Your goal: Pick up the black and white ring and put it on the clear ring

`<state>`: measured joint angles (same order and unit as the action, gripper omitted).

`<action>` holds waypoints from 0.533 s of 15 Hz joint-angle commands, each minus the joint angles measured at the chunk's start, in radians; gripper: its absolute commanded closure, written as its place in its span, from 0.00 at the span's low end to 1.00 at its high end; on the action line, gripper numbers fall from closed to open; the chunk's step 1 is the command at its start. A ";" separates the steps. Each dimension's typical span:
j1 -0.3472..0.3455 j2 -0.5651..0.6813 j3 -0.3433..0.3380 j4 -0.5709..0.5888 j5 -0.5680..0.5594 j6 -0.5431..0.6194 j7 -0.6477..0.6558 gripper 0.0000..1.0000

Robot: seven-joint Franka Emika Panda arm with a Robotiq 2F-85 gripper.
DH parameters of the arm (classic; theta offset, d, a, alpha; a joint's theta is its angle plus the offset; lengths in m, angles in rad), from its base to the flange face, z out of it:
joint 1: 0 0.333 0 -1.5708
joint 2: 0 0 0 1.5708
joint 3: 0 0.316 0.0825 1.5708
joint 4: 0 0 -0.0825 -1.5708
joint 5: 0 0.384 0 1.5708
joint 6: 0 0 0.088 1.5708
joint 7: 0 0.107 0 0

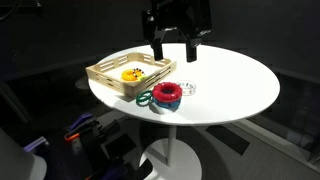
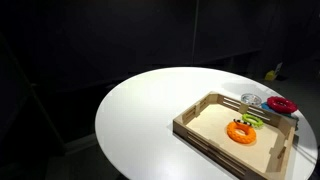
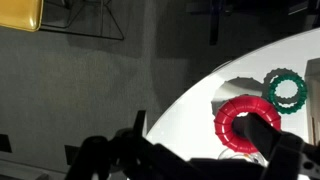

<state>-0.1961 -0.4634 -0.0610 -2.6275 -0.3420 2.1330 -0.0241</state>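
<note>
The black and white ring (image 1: 131,72) shows as a small dark patch on the yellow ring (image 1: 132,75) inside the wooden tray (image 1: 105,80); in an exterior view it is a dark speck (image 2: 243,122) beside the yellow ring (image 2: 240,133). The clear ring (image 1: 188,89) lies faint on the white table next to the red ring (image 1: 167,93), and it also shows in an exterior view (image 2: 250,100). My gripper (image 1: 173,50) hangs open and empty above the red and clear rings. In the wrist view the gripper (image 3: 190,165) is dark and open, with the clear ring (image 3: 241,156) barely visible.
A green ring (image 1: 145,99) lies by the tray's corner, left of the red ring; the wrist view shows the green ring (image 3: 286,90) and the red ring (image 3: 245,122). The round table (image 1: 235,85) stands on a pedestal. The tray (image 2: 200,125) sits near the table's edge.
</note>
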 commanded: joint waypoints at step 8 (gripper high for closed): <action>0.027 0.012 0.004 0.022 0.011 0.002 0.028 0.00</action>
<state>-0.1898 -0.4633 -0.0610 -2.6269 -0.3417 2.1331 -0.0205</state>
